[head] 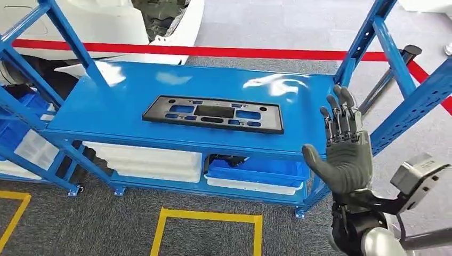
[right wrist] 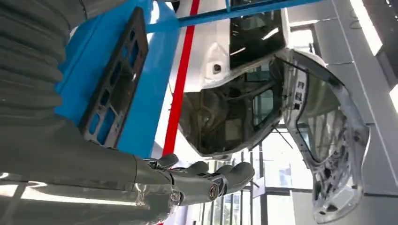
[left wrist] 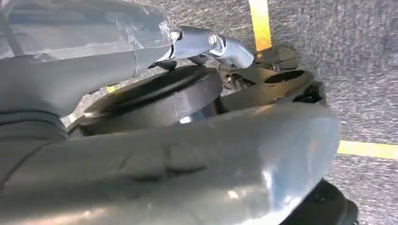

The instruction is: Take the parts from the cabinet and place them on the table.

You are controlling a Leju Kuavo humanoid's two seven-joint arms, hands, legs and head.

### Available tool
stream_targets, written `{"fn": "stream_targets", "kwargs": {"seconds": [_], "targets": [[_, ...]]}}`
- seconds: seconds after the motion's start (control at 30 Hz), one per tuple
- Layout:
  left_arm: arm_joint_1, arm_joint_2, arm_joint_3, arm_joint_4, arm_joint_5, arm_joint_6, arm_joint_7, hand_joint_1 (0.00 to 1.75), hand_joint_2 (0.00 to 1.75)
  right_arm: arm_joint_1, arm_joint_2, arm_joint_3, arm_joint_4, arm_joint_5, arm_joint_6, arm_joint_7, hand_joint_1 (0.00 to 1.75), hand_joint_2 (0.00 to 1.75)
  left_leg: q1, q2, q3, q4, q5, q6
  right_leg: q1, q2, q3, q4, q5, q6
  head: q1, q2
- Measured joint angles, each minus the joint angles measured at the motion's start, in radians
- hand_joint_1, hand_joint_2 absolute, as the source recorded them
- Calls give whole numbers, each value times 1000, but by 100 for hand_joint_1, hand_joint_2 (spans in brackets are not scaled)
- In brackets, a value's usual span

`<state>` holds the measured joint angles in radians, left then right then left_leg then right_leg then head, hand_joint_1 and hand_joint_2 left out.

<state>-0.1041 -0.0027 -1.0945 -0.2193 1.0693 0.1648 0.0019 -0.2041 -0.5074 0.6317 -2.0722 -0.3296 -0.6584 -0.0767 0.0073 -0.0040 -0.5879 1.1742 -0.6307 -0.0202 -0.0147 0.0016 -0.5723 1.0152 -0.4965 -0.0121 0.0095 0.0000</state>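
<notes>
With your right hand [head: 346,154] empty, fingers spread, take the flat black part [head: 213,113] by its near long edge; it looks light, rigid, thin.

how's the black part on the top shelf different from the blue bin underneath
The black part is a flat, dark panel with cutouts, lying in the open on the top shelf. The blue bin is a deeper, solid-walled box tucked on the lower level, partly hidden. Both sit on the same blue rack, untouched by the right hand.
</notes>
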Motion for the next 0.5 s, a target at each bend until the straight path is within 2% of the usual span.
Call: {"fn": "stream_targets", "kwargs": {"seconds": [0.03,0.07,0.1,0.13,0.2,0.23,0.27,0.3,0.33,0.37,0.4,0.43,0.47,0.5], "targets": [[0,0,0,0,0,0,0,0,0,1,0,0,0,-1,0,0,0,175,0,0,-46,79,-27,-2,1,-2,5,0,-5,-4,-6,0],[0,0,0,0,0,0,0,0,0,1,0,0,0,-2,0,0,0,175,1,0,-82,134,-35,-4,1,-2,9,0,-9,-5,-8,0],[1,0,-1,0,-1,0,0,0,0,1,0,0,0,-3,0,-1,0,175,1,0,-98,146,-19,-5,1,-2,15,0,-14,-5,-12,0],[1,1,-1,0,-1,0,0,0,0,2,0,0,0,-3,0,-1,0,175,3,0,-91,110,24,-4,1,0,24,0,-20,-3,-16,0],[1,2,-2,0,-1,0,0,0,0,1,0,0,0,-3,0,-2,0,175,6,0,-37,-36,125,-2,-1,3,45,1,-35,3,-24,0],[3,2,-4,0,-1,0,0,0,0,1,0,0,0,-3,0,-2,0,175,7,0,-19,-99,148,1,-1,3,53,2,-44,9,-28,0],[4,2,-6,0,-1,0,0,0,0,1,0,0,0,-2,0,-2,0,175,0,-1,-8,-111,139,3,7,7,53,10,-51,18,-31,0],[3,2,-8,0,-1,0,0,0,0,1,0,0,0,-2,0,-3,0,175,3,-1,-3,-122,124,14,7,8,50,9,-52,22,-30,0],[4,2,-8,0,-1,0,0,0,0,1,0,0,0,-3,0,-3,0,175,-1,-2,-5,-123,124,17,4,8,50,6,-51,26,-22,0],[4,2,-10,0,-1,-1,-1,0,0,0,0,0,0,-3,0,-3,0,175,-4,-2,-5,-123,121,22,2,7,53,0,-51,30,-21,0],[3,2,-12,-1,-1,-1,-2,0,0,0,0,0,0,-3,0,-3,0,175,3,-2,6,-132,123,30,2,7,55,2,-57,38,-23,0],[3,2,-14,-1,-1,-1,-4,0,0,0,0,0,0,-2,0,-3,0,175,5,-1,12,-136,123,33,1,3,54,16,-66,43,-18,0],[2,2,-15,-1,-2,-1,-5,0,0,-5,0,0,0,-2,0,-3,0,175,6,1,15,-138,122,38,0,2,32,62,-89,46,-7,0],[2,2,-15,-1,-3,-1,-5,0,0,-6,0,0,0,-1,0,-3,0,175,6,2,17,-138,120,42,0,3,-10,137,-121,49,2,0]]}}
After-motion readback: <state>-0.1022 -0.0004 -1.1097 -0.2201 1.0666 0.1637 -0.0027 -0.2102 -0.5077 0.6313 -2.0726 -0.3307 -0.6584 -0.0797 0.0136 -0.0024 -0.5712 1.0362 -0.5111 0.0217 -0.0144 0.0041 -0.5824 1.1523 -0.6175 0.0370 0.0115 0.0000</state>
